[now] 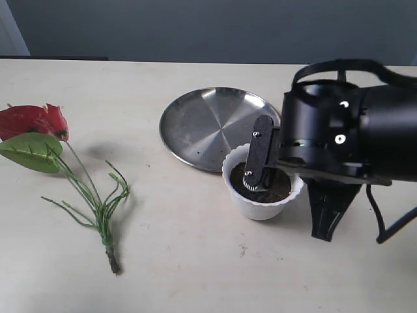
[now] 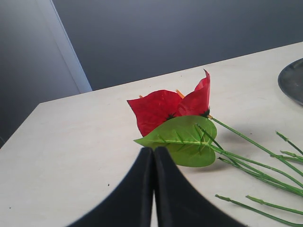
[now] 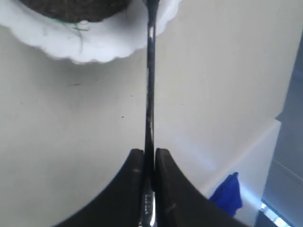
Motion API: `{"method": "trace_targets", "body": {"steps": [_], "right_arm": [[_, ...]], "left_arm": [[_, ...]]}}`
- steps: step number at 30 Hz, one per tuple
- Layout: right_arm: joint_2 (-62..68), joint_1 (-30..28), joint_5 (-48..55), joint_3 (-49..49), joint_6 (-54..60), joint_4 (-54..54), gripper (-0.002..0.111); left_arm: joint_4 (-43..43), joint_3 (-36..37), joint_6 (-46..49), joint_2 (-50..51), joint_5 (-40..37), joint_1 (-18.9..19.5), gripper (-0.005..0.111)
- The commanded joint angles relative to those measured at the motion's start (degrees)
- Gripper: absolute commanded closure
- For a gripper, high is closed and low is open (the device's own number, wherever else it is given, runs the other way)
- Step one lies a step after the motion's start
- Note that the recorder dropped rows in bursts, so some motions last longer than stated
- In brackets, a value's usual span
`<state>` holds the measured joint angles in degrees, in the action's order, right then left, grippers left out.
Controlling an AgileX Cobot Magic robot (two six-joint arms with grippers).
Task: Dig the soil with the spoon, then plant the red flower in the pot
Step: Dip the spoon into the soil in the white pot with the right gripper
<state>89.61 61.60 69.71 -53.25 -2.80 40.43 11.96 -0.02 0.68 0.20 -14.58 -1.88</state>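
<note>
The spoon (image 3: pixel 150 94) is pinched between the right gripper (image 3: pixel 150 156) fingers, its thin handle running to the scalloped rim of the white pot (image 1: pixel 262 207), above the dark soil (image 1: pixel 277 187). The pot's far rim sits just beside the steel plate (image 1: pixel 208 127). The red flower (image 1: pixel 39 124) lies flat near the table's (image 1: pixel 195 274) left edge, well apart, with bare tabletop between. The left gripper (image 2: pixel 153 156) has its fingers pressed together, holding nothing.

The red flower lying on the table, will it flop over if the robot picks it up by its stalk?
Probably a bit. The red flower with thin green stems carries its blooms and broad leaf far from the bundled base, so it looks top-heavy and likely to droop. It seems light. The loose grassy sprigs may sway or snag.
</note>
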Motion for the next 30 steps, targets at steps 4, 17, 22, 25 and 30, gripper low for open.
{"method": "trace_targets", "body": {"steps": [4, 17, 22, 25, 30], "right_arm": [[-0.59, -0.25, 0.25, -0.14, 7.51, -3.06, 0.109], [5.64, -0.48, 0.25, -0.14, -2.37, 6.92, 0.109], [2.38, -0.48, 0.25, -0.14, -2.37, 6.05, 0.109], [0.45, -0.48, 0.25, -0.14, -1.05, 3.04, 0.109], [0.3, -0.48, 0.25, -0.14, 6.81, -1.21, 0.109]], "left_arm": [[-0.29, 0.02, -0.06, -0.2, 0.63, 0.03, 0.106], [-0.29, 0.02, -0.06, -0.2, 0.63, 0.03, 0.106], [-0.29, 0.02, -0.06, -0.2, 0.63, 0.03, 0.106], [-0.29, 0.02, -0.06, -0.2, 0.63, 0.03, 0.106], [-0.29, 0.02, -0.06, -0.2, 0.63, 0.03, 0.106]]}}
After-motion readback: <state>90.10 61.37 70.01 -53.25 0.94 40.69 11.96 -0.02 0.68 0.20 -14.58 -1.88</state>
